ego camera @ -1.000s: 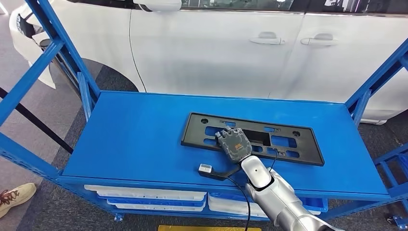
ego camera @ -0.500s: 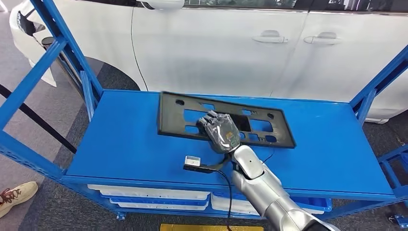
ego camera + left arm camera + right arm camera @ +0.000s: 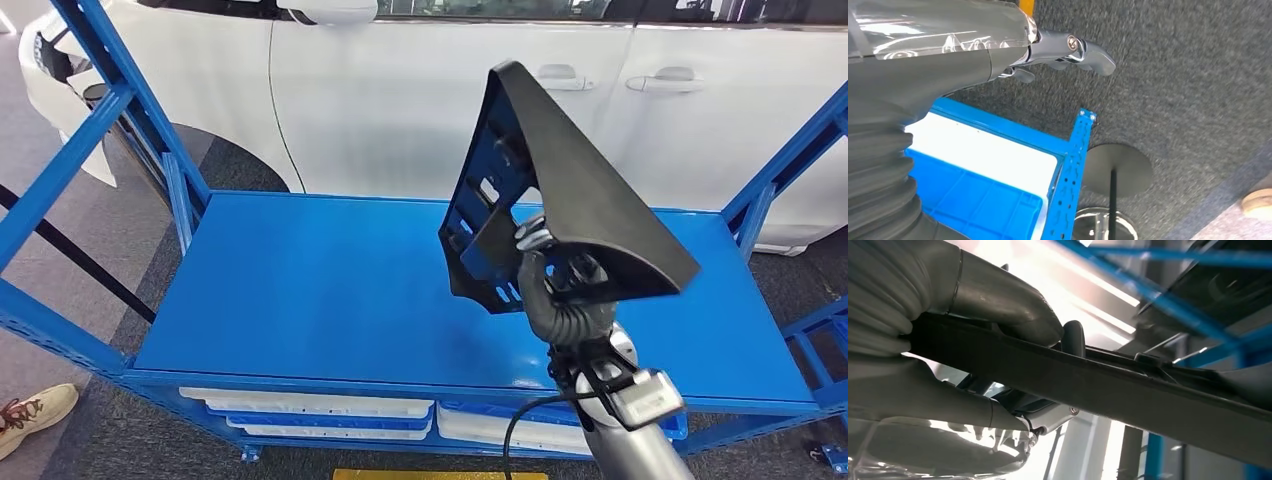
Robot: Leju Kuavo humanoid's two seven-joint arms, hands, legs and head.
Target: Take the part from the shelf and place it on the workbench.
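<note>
The right hand [image 3: 560, 290] grips the flat black slotted plastic plate [image 3: 560, 190], raised and tilted above the blue metal shelf [image 3: 300, 290]; the left hand [image 3: 1068, 50] holds nothing.

The head view looks forward and down from high on the robot at the blue shelf [image 3: 300, 290], with a white car [image 3: 420, 90] behind it. The left wrist view sits close behind the left robot hand [image 3: 1068, 50] and faces the carpet floor [image 3: 1188, 75]. The right wrist view, very near the right robot hand [image 3: 973, 340], looks along the black panel [image 3: 1128, 390]. Head and right wrist views share that panel.
</note>
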